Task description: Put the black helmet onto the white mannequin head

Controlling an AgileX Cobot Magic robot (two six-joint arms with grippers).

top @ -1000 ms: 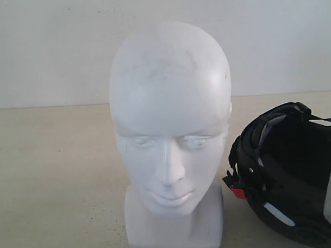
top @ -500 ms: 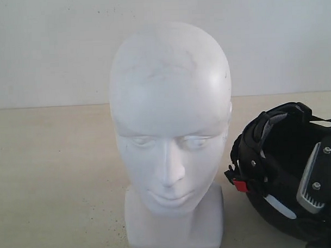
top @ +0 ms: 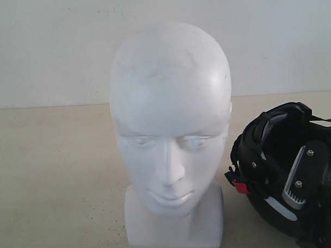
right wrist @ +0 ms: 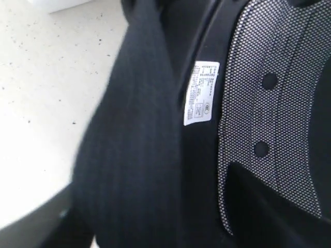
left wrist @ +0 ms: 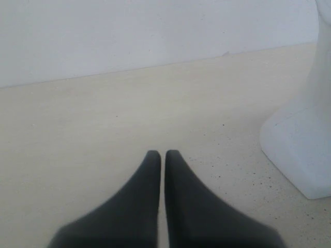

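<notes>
**Helmet lies beside the head, my right finger inside its shell**

Exterior view: I see the white mannequin head (top: 171, 129) standing upright on its blocky neck base in the middle of the beige table (top: 58, 176). Its face is toward the camera and its crown is bare. Near it on the right lies the black helmet (top: 264, 153), on the table and tipped so that its hollow opens toward the camera. A strip of table shows between the neck base and the shell. The red buckle (top: 239, 186) hangs at the rim nearest the head. The hollow holds dark padding, straps and one finger of my right gripper (top: 306, 179), its ribbed silver pad (top: 293, 180) turned outward. The other finger is hidden, so I cannot tell how wide that hand stands or whether it grips anything.

Left wrist view: my left gripper (left wrist: 163, 154) has its two dark fingers drawn nearly together, a thin slit between them and nothing held. The speckled table lies beyond them, and the head's neck base stands well apart from the tips.

Right wrist view: the camera sits close against the helmet's inside. I make out dotted mesh lining (right wrist: 269, 103), a small white label (right wrist: 201, 93) and a broad black strap (right wrist: 134, 144), with table beyond. I cannot make out the fingers here.
</notes>
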